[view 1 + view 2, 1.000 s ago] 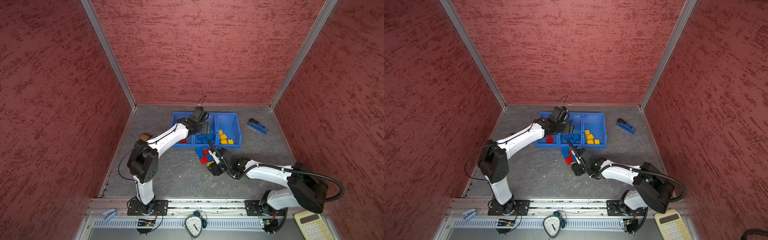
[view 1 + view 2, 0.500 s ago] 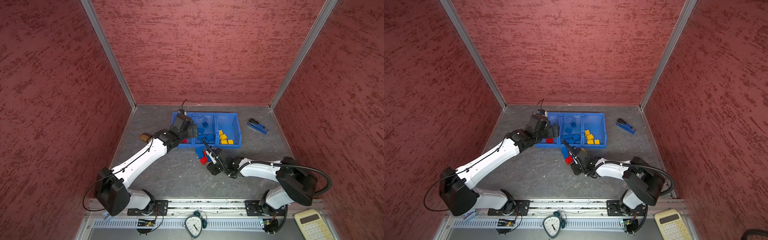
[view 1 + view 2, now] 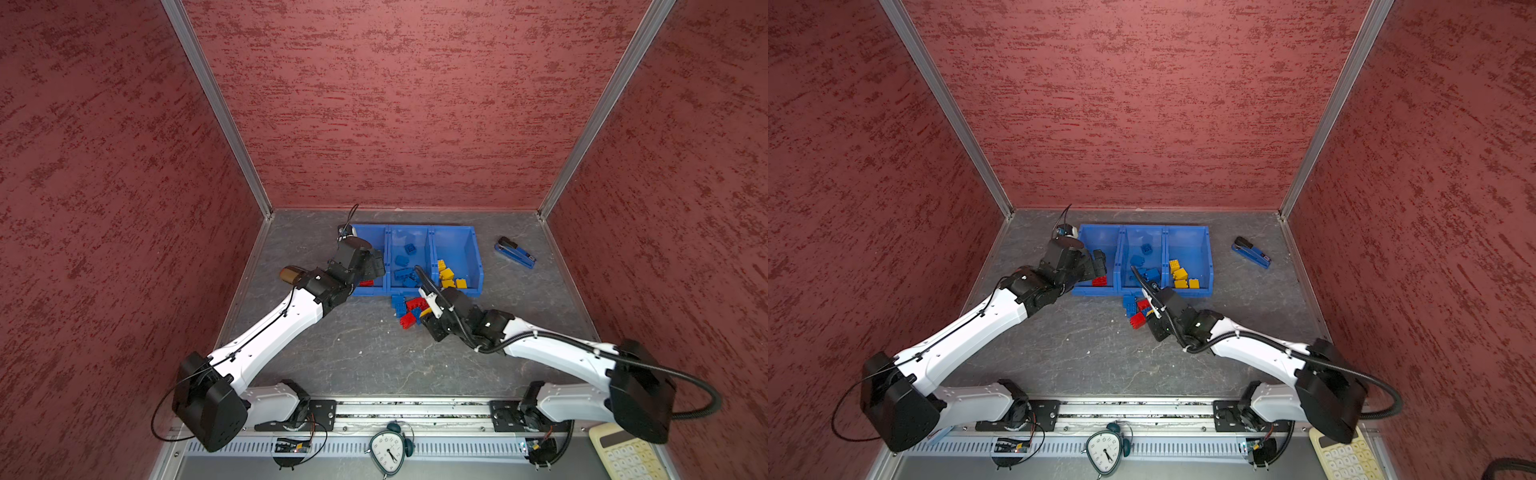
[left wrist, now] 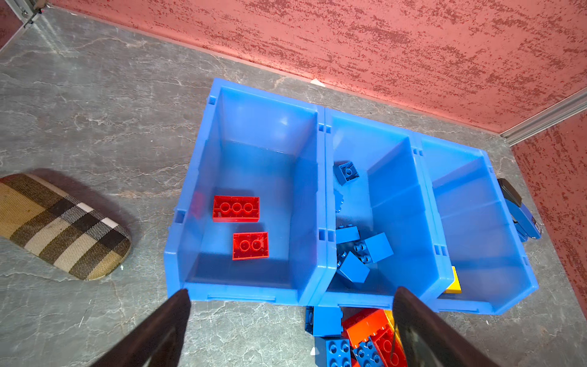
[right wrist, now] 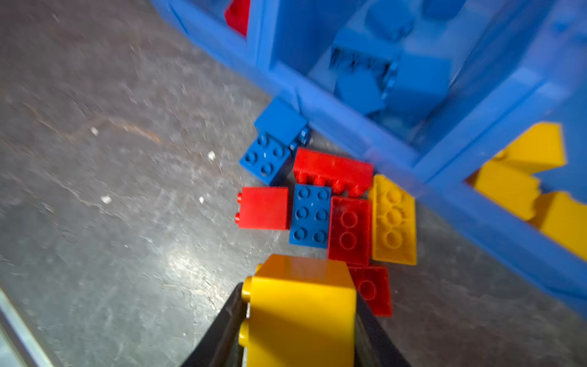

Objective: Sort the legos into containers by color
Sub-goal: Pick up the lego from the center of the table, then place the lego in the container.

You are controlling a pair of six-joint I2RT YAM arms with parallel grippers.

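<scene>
Both top views took in the whole bench (image 3: 353,353), with the containers (image 3: 428,227) set near the back wall, but the arms hid much of the detail. In a top view the left gripper (image 3: 1099,264) sat over the near end of the leftmost bin and covered most of its floor. Only the left wrist view showed the two red bricks (image 4: 236,208) lying there undersides up, one long and one short, a little apart. That view also showed most of the plaid case (image 4: 60,222) on the bench beside the containers, while from above the arm hid most of it. The blue bricks (image 4: 365,251) lay in the middle bin. The yellow bricks (image 3: 446,274) in the rightmost bin were plain from above but only a sliver in the left wrist view.

The loose legos (image 5: 310,216) lay on the bench just in front of the middle bin. From above the right arm half hid them. The right wrist view, somewhat blurred, showed red, blue and one yellow piece packed together and touching.

The left gripper stood wide apart and empty, its fingertips just short of the containers' front wall. The right gripper (image 5: 298,295) was closed on a yellow brick (image 5: 301,317), a finger against each side, at the near edge of the loose legos. That brick was clear of the bench.
</scene>
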